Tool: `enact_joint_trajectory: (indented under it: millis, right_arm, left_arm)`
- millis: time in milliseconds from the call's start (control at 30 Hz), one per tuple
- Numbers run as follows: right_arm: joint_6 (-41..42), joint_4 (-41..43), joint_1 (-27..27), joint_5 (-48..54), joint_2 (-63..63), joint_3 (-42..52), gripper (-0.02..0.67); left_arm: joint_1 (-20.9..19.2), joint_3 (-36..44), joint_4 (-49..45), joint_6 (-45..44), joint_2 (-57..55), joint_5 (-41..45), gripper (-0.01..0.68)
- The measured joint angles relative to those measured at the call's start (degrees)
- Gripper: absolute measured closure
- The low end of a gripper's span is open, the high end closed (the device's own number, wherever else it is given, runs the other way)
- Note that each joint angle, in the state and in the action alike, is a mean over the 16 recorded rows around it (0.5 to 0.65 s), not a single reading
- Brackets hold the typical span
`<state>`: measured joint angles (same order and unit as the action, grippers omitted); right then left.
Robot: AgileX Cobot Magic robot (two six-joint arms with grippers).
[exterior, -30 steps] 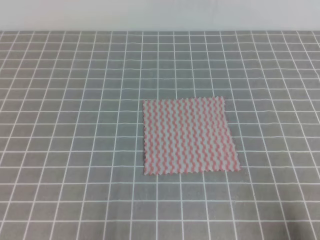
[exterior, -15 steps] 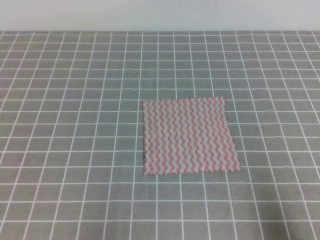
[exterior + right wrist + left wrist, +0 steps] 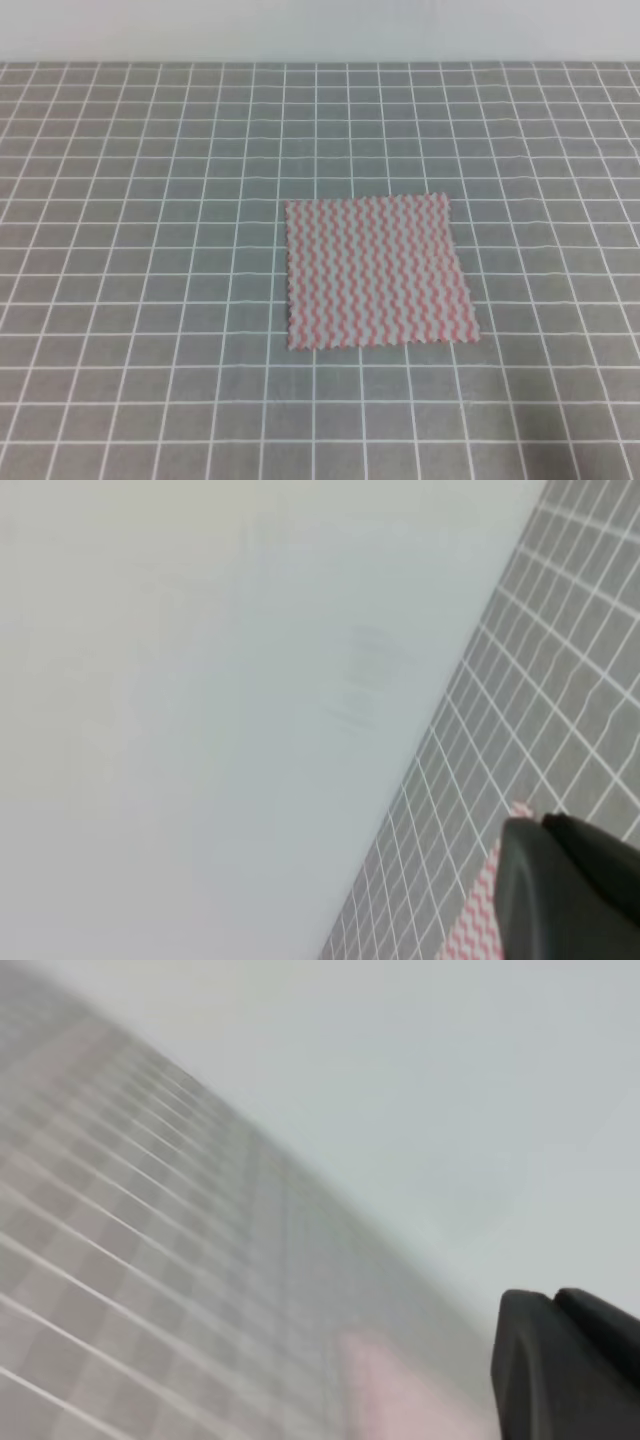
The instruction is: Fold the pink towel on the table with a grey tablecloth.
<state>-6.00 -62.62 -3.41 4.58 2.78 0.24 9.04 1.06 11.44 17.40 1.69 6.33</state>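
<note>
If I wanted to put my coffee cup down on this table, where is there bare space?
Almost anywhere. The pink towel lies flat, right of the middle of the grey gridded tablecloth. Bare cloth borders it all round: widest to its left, a broad band behind up to the white wall, narrower strips to its right and in front. Nowhere is crowded.

Open grey tablecloth [image 3: 150, 300] surrounds the pink towel [image 3: 375, 272] on every side, with nothing standing on the grid to block a descent. Beyond the left gripper [image 3: 570, 1370] and right gripper [image 3: 570, 890] lies only a pale wall [image 3: 200, 680].
</note>
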Motion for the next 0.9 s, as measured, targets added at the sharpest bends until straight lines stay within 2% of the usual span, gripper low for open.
enact_joint_trajectory:
  millis: [100,233,567,733,900]
  right_arm:
    - [0.44,-3.92,0.00,0.57,0.00,0.00,0.667]
    - [3.04,-3.49,0.00,3.13,0.00,0.00,0.667]
    - [12.68,1.56,0.00,12.57,1.61,-0.14,0.666]
    - [17.36,4.53,0.00,14.55,6.65,-2.22,0.666]
    - [22.39,8.02,0.00,15.80,16.08,-8.18,0.666]
  left_arm:
    - [0.00,-0.09,6.22,5.07,-0.11,-3.42,0.673]
    - [0.00,-0.01,11.31,9.10,-0.14,-7.38,0.673]
    - [0.00,-0.87,12.77,10.06,-1.82,-12.75,0.673]
    - [0.00,-4.95,11.76,7.50,-7.45,-10.25,0.673]
    - [0.00,-12.39,10.47,1.02,-17.87,-4.86,0.673]
